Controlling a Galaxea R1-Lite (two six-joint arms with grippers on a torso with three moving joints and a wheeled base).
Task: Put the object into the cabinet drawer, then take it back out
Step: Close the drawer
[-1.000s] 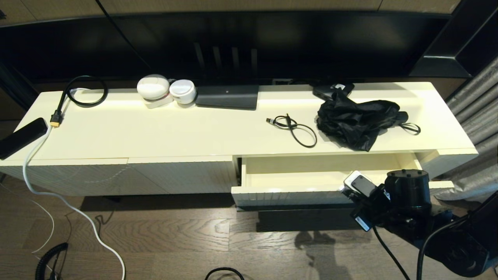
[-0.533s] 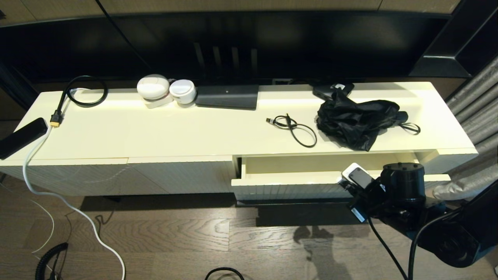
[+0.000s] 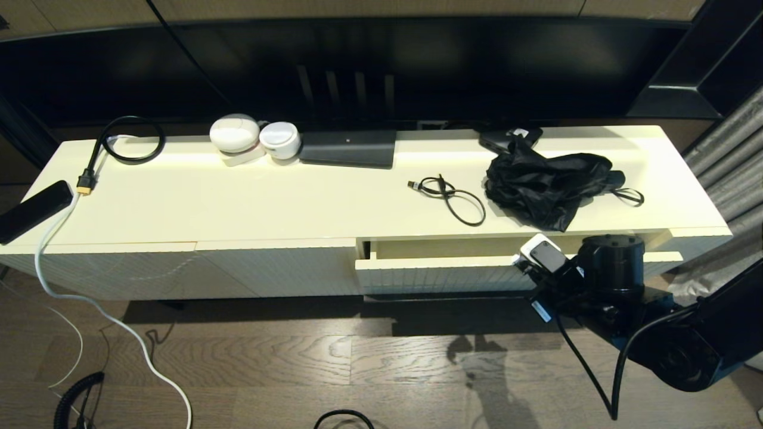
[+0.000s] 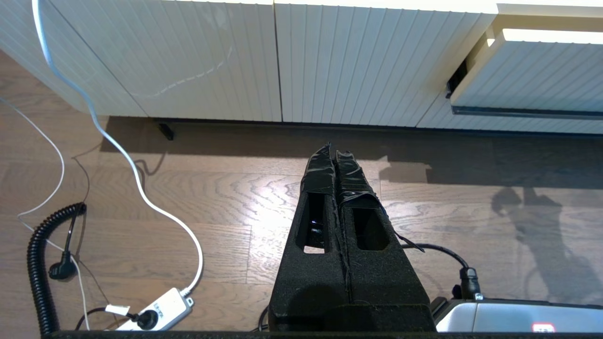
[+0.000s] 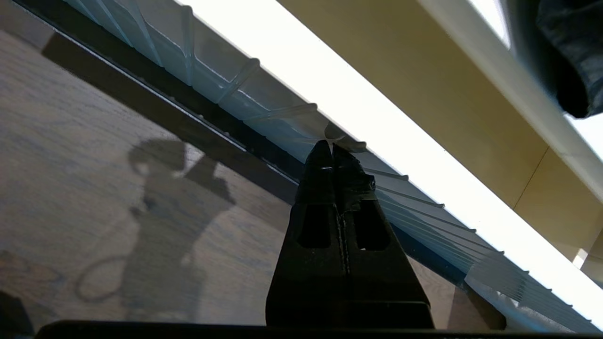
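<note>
The right gripper (image 5: 332, 147) has its fingers pressed together with nothing between them, their tips touching the ribbed front of the cabinet drawer (image 3: 441, 273) near its top edge. In the head view the drawer sits at the lower right of the cream cabinet, open only by a narrow slit, with its front standing just proud of the neighbouring ribbed panels. The drawer's long axis runs left to right across the frame, while its travel runs up the frame into the cabinet, so the fingers lie on the near side of the front and point along the closing direction; a straight push looks like what the moment calls for. The contact is near the middle of the drawer's front, so the front should stay square on its slides as it goes in. No object can be seen inside the slit, so what the drawer holds cannot be told. A black bag (image 3: 545, 182) and a looped cable (image 3: 456, 196) lie on the worktop (image 3: 238, 202) just above the drawer. The left gripper (image 4: 334, 153), fingers also together and empty, hangs over the wooden floor (image 4: 212, 197) in front of the left panels, well apart from the drawer, so the right arm is the nearer one.
</note>
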